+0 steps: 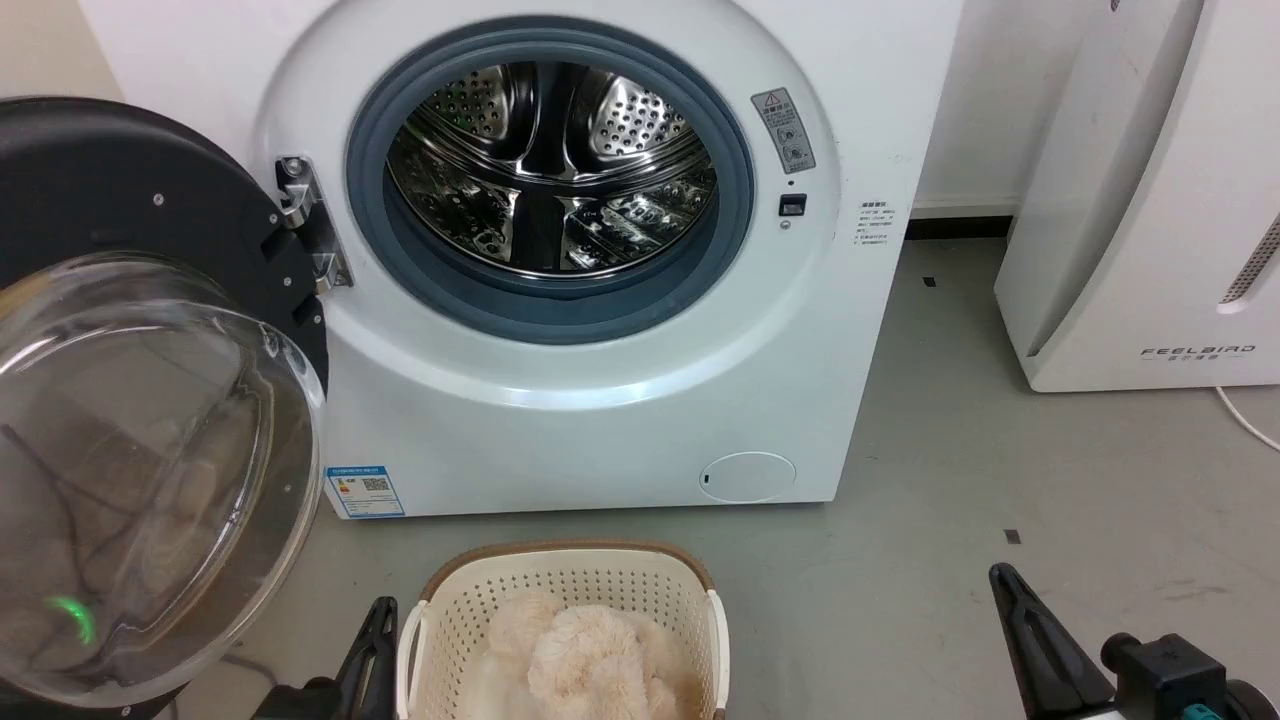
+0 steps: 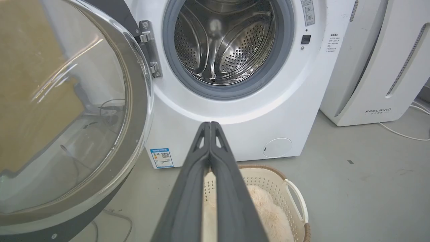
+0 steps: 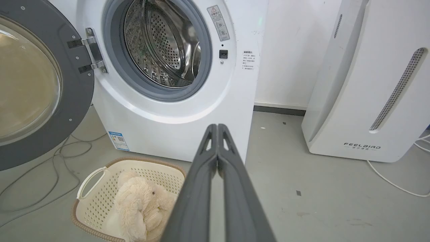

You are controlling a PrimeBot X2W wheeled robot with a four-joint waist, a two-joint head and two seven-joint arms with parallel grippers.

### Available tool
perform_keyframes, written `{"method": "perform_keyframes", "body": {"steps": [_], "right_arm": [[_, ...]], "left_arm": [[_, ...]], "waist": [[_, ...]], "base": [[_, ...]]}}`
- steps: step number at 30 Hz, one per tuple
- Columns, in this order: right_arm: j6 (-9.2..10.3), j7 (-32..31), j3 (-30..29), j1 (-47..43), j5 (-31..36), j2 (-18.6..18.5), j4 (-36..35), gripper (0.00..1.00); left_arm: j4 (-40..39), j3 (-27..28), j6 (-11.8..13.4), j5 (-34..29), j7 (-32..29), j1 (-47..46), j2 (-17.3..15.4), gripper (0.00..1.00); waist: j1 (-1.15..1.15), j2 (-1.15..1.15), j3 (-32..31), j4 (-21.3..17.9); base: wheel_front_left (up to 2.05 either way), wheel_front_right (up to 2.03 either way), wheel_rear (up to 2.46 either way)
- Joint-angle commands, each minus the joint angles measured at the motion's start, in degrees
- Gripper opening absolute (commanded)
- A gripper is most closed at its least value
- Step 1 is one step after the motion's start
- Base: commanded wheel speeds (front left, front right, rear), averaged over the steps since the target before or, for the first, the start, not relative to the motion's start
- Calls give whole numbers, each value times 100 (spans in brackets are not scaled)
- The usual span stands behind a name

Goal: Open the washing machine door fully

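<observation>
The white washing machine (image 1: 600, 400) faces me with its steel drum (image 1: 550, 165) bare inside the grey gasket. Its round black door (image 1: 130, 200) with the clear bulging glass bowl (image 1: 140, 470) hangs swung out to the left on its hinge (image 1: 305, 225). The door (image 2: 67, 111) (image 3: 40, 84) stands wide in both wrist views too. My left gripper (image 2: 210, 123) is shut and holds nothing; in the head view it (image 1: 380, 610) sits low beside the basket. My right gripper (image 3: 217, 126) is shut and holds nothing, low at the right (image 1: 1000, 575), away from the machine.
A cream laundry basket (image 1: 570, 580) with a plush toy (image 1: 575, 655) stands on the grey floor just before the machine. A white FEELBIRD appliance (image 1: 1130, 200) stands at the right with a white cable (image 1: 1245, 415). Dark cables (image 3: 67, 151) lie under the door.
</observation>
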State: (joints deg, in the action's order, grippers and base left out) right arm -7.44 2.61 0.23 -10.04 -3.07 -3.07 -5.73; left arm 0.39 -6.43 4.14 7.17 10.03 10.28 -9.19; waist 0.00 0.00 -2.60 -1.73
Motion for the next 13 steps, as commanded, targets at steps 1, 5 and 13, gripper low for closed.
{"method": "perform_keyframes", "body": {"steps": [1, 5, 13], "right_arm": [[-1, -9, -5, 96, 37, 3, 27, 0], [-1, -19, -5, 130, 47, 4, 47, 0], [-1, -37, -7, 196, 67, 5, 87, 0]], "left_arm": [[-6, 31, -31, -40, -27, -124, 37, 0], [-7, 53, -45, -65, -63, -157, 59, 0], [-9, 98, -73, -114, -134, -223, 102, 0]], "waist": [[0, 0, 3, 2], [0, 0, 13, 9], [0, 0, 32, 21]], "base": [[0, 0, 0], [0, 0, 0], [0, 0, 0]]}}
